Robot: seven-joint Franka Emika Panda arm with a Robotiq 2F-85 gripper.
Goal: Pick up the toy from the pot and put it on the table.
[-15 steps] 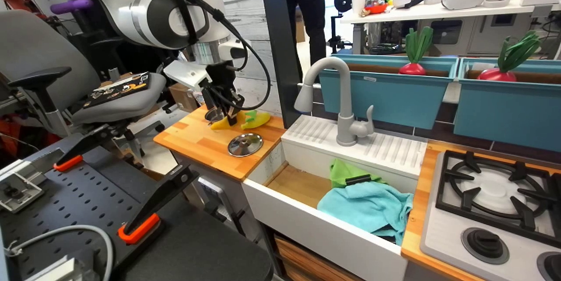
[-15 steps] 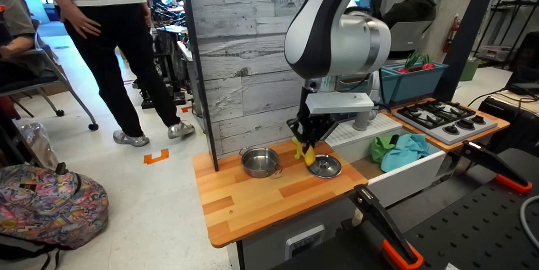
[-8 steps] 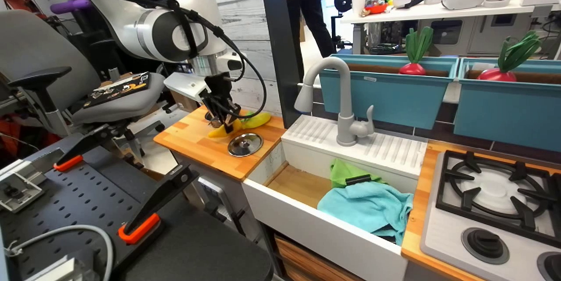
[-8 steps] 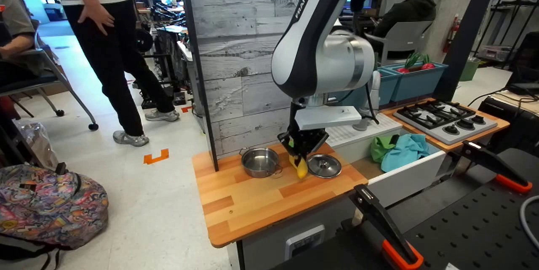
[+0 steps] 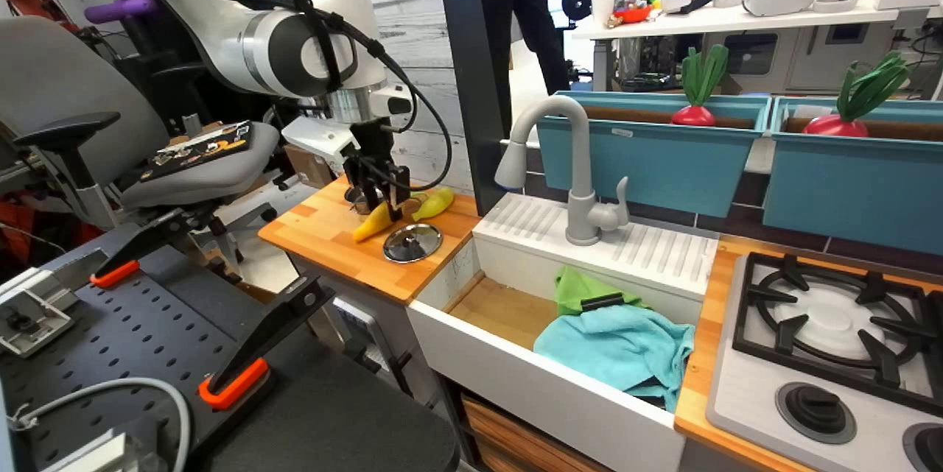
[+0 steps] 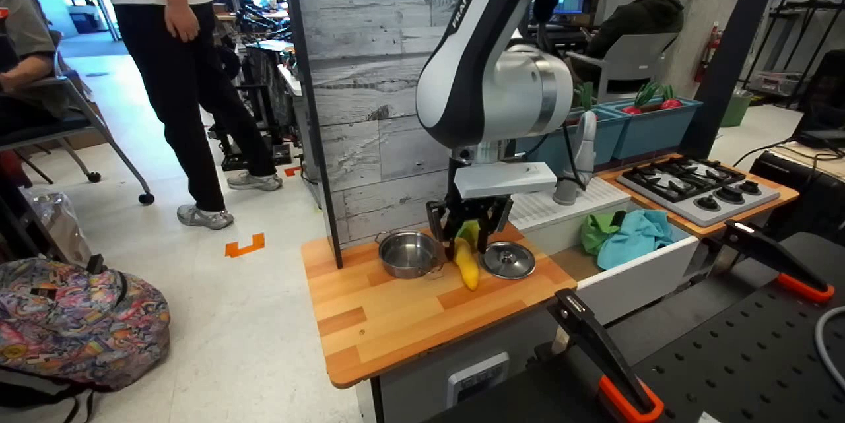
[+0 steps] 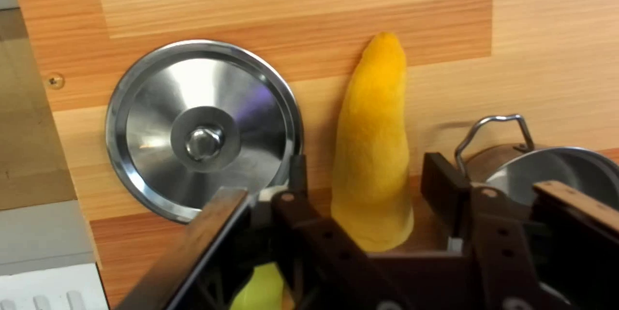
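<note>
The yellow toy (image 7: 375,126), tapered to an orange tip, lies on the light wooden table (image 6: 383,317). My gripper (image 7: 368,172) stands open low over its thicker end. In the wrist view one finger is on each side of the toy, with a gap showing on both sides. Both exterior views also show the toy (image 6: 467,268) under the gripper (image 6: 466,250), its tip towards the table's front edge. The steel pot (image 6: 404,270) is beside it; the part of its inside that shows in that exterior view holds nothing.
A steel lid (image 7: 159,107) lies close by the toy, across from the pot. A yellow-green toy piece (image 5: 435,205) is behind the gripper near the wall. The white sink (image 5: 545,398) with cloths adjoins the table, and a grey faucet (image 5: 580,163) rises behind it.
The jaws have opened and let go of the yellow toy, which now rests on the table. Before that, gripper and toy moved from beside the lid towards the pot and lower.
</note>
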